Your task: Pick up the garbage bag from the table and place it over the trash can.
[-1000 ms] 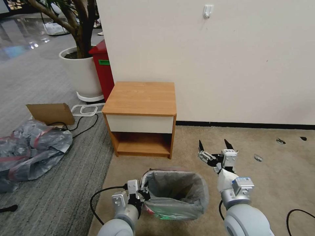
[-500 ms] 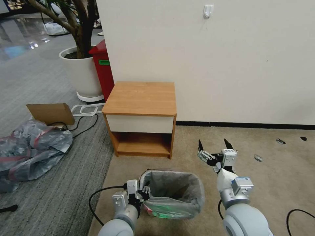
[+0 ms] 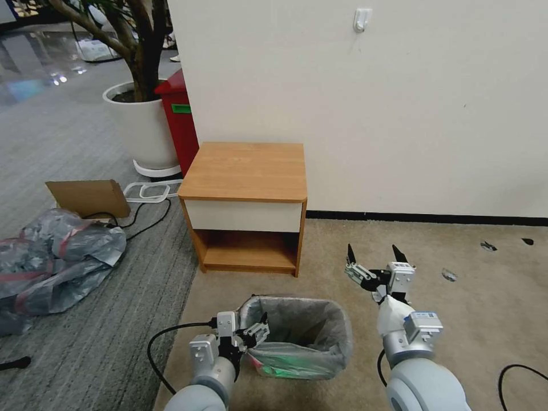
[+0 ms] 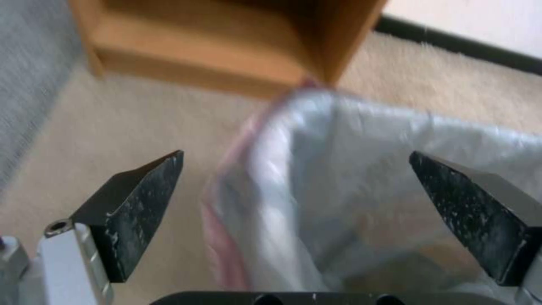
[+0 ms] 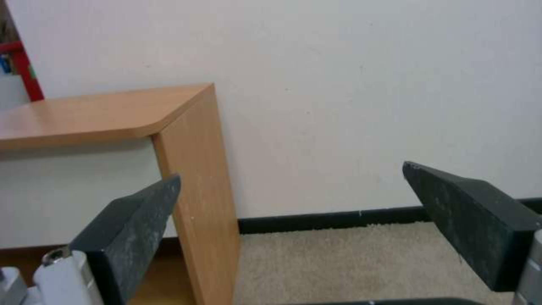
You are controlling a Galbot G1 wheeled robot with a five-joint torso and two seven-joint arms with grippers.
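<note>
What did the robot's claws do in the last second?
The left claw let go of the garbage bag rim and opened, backing off slightly. The bag settled over the trash can. The right claw stayed open above the carpet; the table didn't move.

Even, soft indoor light throughout; the left wrist view is blurred, the head view bends at its edges.

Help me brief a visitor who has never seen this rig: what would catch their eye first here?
Probably the trash can on the carpet in front of the table, already lined with the garbage bag. The left gripper sits open at the bag's left rim, and the right gripper hangs open above the carpet to the can's right. A heap of grey bags lies far left.
</note>
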